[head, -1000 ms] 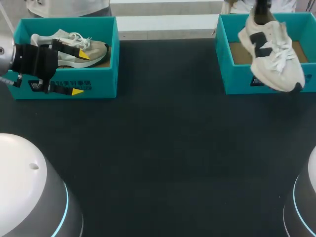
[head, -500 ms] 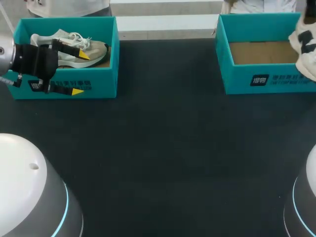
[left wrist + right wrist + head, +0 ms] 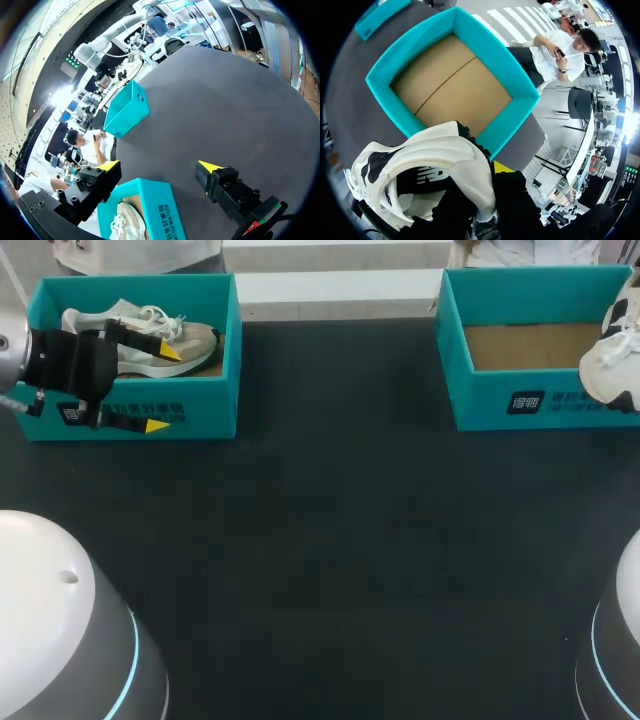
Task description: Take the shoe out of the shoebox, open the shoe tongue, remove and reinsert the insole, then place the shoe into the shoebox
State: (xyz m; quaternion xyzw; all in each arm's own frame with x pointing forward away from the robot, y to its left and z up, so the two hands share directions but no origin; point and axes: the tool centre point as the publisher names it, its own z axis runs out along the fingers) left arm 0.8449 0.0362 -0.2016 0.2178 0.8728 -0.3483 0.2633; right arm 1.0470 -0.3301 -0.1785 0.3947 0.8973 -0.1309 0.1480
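Note:
A white shoe with black side marks (image 3: 608,362) hangs over the right end of the right teal shoebox (image 3: 520,400), partly cut off at the view's edge. In the right wrist view my right gripper (image 3: 485,187) is shut on this shoe (image 3: 420,165) at its collar, above the shoebox (image 3: 380,82), which holds nothing but its brown cardboard floor. One yellow fingertip (image 3: 502,167) shows beside the shoe. My left gripper (image 3: 160,387) is open, its fingers held above the front wall of the left shoebox (image 3: 200,405). A second pale shoe (image 3: 150,335) lies inside that box.
In the left wrist view my open left gripper (image 3: 159,166) is above the left shoebox wall (image 3: 157,212), and the laces of the pale shoe (image 3: 122,225) show inside. The black table (image 3: 340,540) stretches wide between the two boxes.
The right gripper has carried the white shoe from above the right box's middle out to its right end, then slightly lower. The left arm has not moved.

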